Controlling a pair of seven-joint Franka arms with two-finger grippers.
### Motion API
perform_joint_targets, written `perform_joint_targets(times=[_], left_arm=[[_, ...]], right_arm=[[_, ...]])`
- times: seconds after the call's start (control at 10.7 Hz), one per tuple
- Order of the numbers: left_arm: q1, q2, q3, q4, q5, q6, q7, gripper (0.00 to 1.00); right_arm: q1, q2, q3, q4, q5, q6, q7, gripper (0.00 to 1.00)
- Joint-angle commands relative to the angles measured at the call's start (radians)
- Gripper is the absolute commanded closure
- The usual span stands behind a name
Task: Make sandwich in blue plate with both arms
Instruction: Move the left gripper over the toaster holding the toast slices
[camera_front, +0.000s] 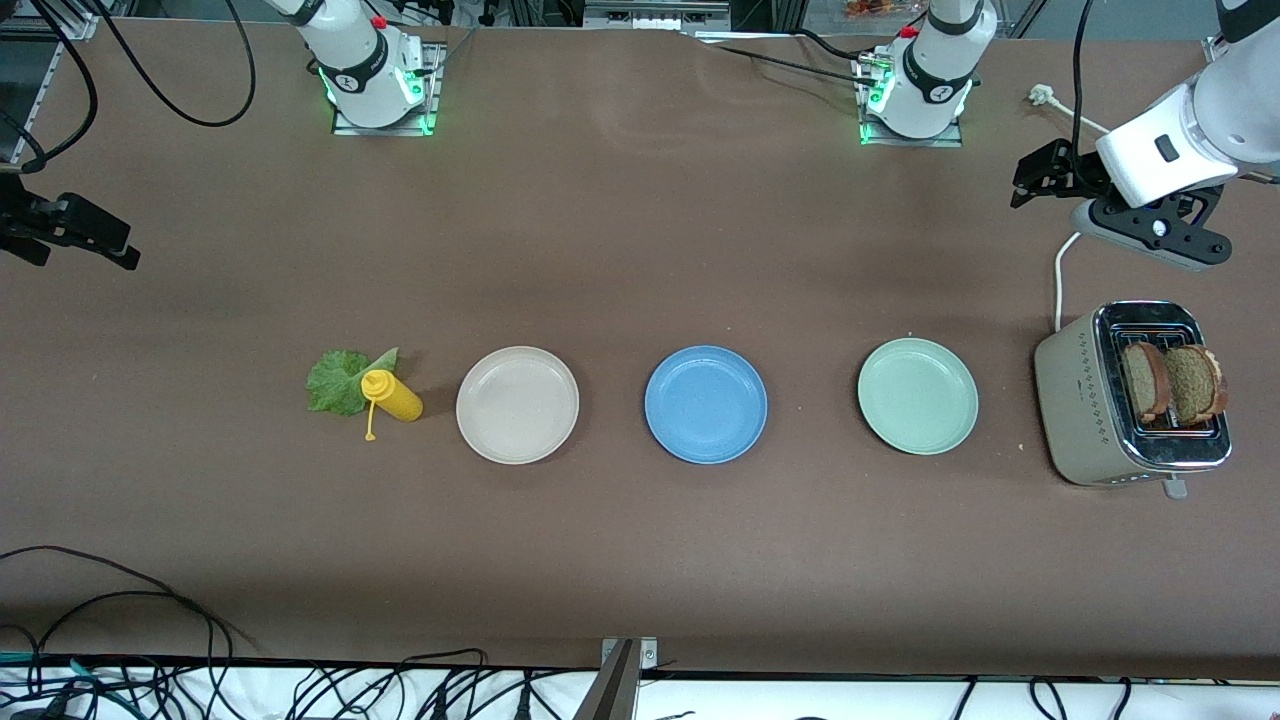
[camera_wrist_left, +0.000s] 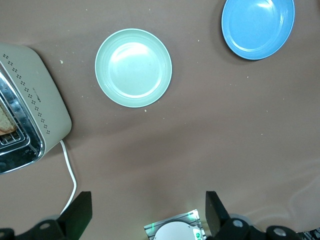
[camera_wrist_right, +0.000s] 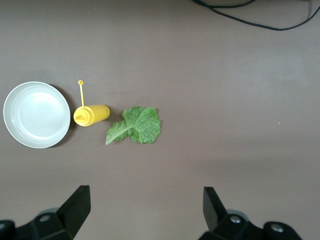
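My left gripper (camera_wrist_left: 145, 212) hangs wide open and empty, up in the air over the bare table at about twelve o'clock from the toaster (camera_front: 1130, 395); my right gripper (camera_wrist_right: 145, 210) waits, also spread open, at its own end. Both bread slices (camera_front: 1170, 382) stand in the slots, tops proud. I should drop straight over one slice, pinch it across its flat faces, and lift plumb before swinging to the blue plate (camera_front: 706, 403), the middle of three. The lettuce (camera_front: 335, 380) lies close to the yellow bottle (camera_front: 392, 395).

Brown table (camera_front: 640, 560) with three plates (camera_front: 517, 405), toaster (camera_front: 1085, 405), bottle (camera_front: 393, 396), lettuce (camera_front: 335, 383).
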Motion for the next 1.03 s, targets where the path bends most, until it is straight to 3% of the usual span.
perform_joint_targets(times=[0.0,0.37,0.94], left_arm=[[0.012,0.044,0.009,0.046,-0.028,-0.017,0.018,0.0],[0.036,0.037,0.019,0.085,-0.037,-0.025,0.017,0.0],[0.032,0.127,0.013,0.082,-0.059,-0.017,0.014,0.0]], right_arm=[[0.0,-0.006,0.004,0.01,-0.005,-0.021,0.01,0.0],[0.002,-0.004,0.005,0.012,-0.005,-0.02,0.01,0.0],[0.002,-0.006,0.005,0.012,-0.005,-0.021,0.01,0.0]])
